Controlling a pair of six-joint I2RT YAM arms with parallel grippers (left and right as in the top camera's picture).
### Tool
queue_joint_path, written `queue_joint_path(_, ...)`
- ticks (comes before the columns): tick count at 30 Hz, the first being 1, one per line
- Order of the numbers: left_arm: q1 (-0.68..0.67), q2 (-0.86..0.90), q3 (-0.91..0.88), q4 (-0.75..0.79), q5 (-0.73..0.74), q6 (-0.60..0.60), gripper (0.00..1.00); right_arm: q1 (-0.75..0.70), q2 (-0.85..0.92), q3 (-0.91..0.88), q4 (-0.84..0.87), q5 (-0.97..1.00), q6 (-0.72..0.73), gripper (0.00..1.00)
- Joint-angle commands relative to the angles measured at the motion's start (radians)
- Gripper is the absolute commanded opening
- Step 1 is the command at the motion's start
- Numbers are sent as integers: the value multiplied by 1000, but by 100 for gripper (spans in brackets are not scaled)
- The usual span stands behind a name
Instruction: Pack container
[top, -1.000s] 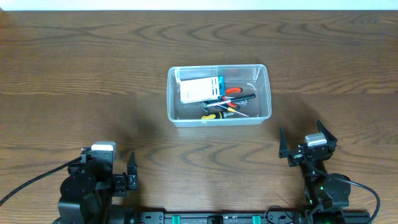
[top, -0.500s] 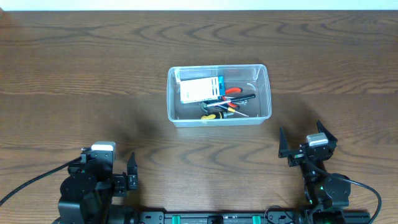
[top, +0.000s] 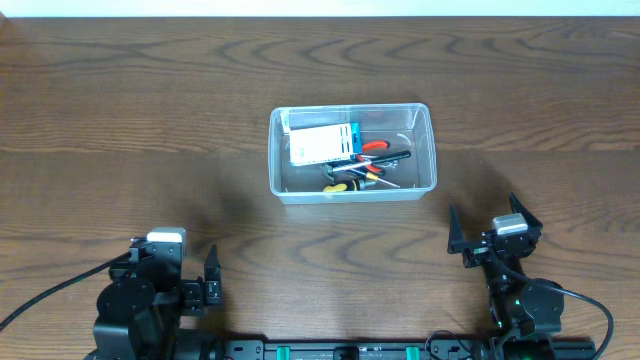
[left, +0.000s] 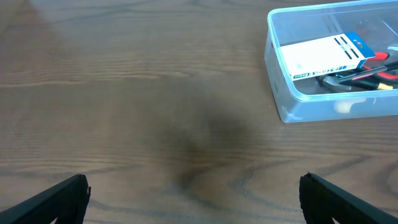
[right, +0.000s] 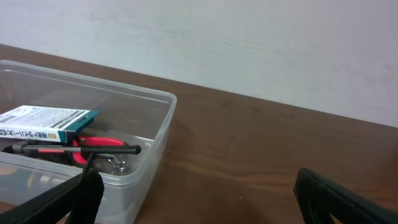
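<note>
Counter (top: 120, 120): dark brown wood, with long wavy grain lines and a matte finish. A pale plain wall (right: 249, 37) stands behind its far edge.

Container (top: 296, 183): count 1. It is a clear plastic tub, rectangular with rounded corners and a raised rim, and its walls are see-through. It stands flat near the middle of the counter, a little toward the far edge and well apart from both near corners.

Contents, all inside the tub:
- Box (top: 322, 144): count 1. White card with a blue end panel and small print, flat and rectangular. It lies in the far-left part of the tub.
- Hand tools: a loose tangle beside and partly under the box. It includes red-handled pliers (top: 375, 147), a slim black-and-red shaft (top: 385, 158) and a yellow-handled piece (top: 340, 186). The exact count cannot be told because they overlap.

Arms: count 2, black, one at each near corner.

Left claw (left: 193, 183): fingers spread wide, nothing between them, bare wood beneath.

Right claw (top: 486, 225): fingers likewise wide apart and holding nothing. It sits near the near-right corner, apart from the tub.
</note>
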Motion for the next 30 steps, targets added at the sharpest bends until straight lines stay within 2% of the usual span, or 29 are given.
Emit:
queue_joint_path(1,-5,-3,-1,-2,-12,2,98,-10,-6,-2,-5,-5,21,99)
queue_joint_path(5,-3,-16,-7,-12,45,-17,98,-10,-6,-2,-5,-5,21,99)
queue_joint_path(8,1,-55,-63,80,134,-16,98,-10,-6,-2,-5,-5,21,99)
queue_joint_path(16,1,-200,-493,783,175,-14,98,-10,-6,-2,-5,-5,21,99)
queue_joint_path(20,1,-219,-636,991,177,-14,98,-10,-6,-2,-5,-5,21,99)
queue_joint_path(27,0,-285,-766,1030,185,-13,98,-10,-6,-2,-5,-5,21,99)
queue_joint_path(30,-1,-296,-764,941,213,11,98,-10,-6,-2,-5,-5,21,99)
